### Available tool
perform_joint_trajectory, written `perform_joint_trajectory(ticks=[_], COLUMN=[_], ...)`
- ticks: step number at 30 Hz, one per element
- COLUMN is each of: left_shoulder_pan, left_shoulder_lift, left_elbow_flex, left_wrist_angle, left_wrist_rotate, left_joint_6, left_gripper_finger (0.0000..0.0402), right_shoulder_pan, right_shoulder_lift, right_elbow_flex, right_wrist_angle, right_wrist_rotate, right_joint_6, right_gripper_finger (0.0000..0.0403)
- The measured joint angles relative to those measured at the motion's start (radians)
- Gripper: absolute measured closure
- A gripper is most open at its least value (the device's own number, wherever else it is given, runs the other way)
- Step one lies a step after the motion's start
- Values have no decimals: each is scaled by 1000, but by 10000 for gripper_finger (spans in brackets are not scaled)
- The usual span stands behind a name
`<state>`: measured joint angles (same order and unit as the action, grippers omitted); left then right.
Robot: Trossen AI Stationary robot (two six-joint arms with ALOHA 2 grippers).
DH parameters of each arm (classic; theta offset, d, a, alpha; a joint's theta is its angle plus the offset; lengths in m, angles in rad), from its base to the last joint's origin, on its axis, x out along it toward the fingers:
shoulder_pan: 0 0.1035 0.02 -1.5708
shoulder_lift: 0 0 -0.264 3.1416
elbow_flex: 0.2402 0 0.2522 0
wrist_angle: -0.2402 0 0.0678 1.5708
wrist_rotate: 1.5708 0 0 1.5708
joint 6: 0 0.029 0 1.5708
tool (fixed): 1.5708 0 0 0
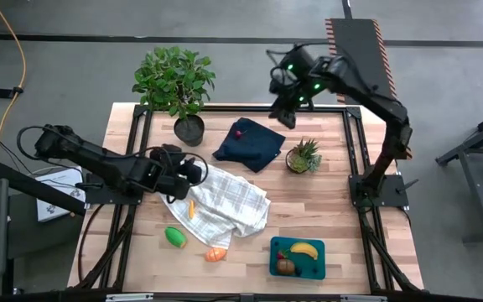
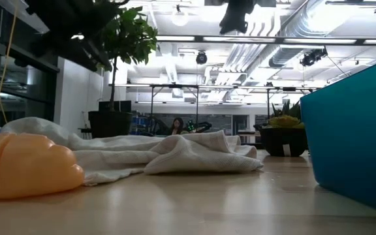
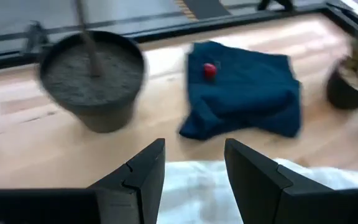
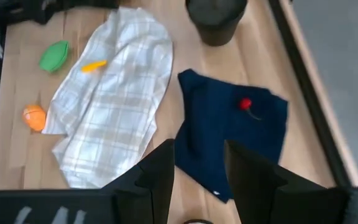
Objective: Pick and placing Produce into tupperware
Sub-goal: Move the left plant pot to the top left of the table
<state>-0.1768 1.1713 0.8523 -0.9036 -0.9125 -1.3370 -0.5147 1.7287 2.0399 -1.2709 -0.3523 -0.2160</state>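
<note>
The teal tupperware (image 1: pixel 276 268) stands near the table's front edge and holds a yellow banana (image 1: pixel 304 249) and a brown round piece (image 1: pixel 285 267). A green piece (image 1: pixel 174 236) and an orange piece (image 1: pixel 215 253) lie on the bare wood left of it. A small orange piece (image 1: pixel 191 208) lies on the white checked cloth (image 1: pixel 233 201). A red berry (image 1: pixel 239 132) rests on the dark navy cloth (image 1: pixel 250 144). My left gripper (image 1: pixel 201 168) is open over the white cloth's left edge. My right gripper (image 1: pixel 285 113) is open, high over the table's far edge, right of the berry.
A large leafy potted plant (image 1: pixel 174 80) stands at the far left, its dark pot (image 3: pixel 95 81) just ahead of my left gripper. A small spiky potted plant (image 1: pixel 303 156) sits right of the navy cloth. Bare wood lies between the white cloth and the tupperware.
</note>
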Motion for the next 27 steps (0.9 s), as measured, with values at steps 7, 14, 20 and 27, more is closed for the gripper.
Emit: perform_joint_trajectory(ticks=[7,14,20,27], left_shoulder_pan=[0,1,1,79], left_shoulder_lift=[-17,-33,-40,-48], left_elbow_flex=[-58,-150,-246,-272], left_wrist_angle=[24,102,198,347], left_wrist_rotate=[-113,-232,-231,-187], left_joint_6=[-39,-98,-166,9], left_gripper_finger=[245,245,245,245], right_shoulder_pan=[67,97,97,96], right_shoulder_lift=[0,-2,-2,-2], right_elbow_flex=[-138,-154,-154,-154], right_wrist_angle=[85,102,109,110], right_wrist_rotate=[-6,-61,-76,-126], right_joint_6=[25,46,60,45], right_gripper_finger=[274,274,274,274])
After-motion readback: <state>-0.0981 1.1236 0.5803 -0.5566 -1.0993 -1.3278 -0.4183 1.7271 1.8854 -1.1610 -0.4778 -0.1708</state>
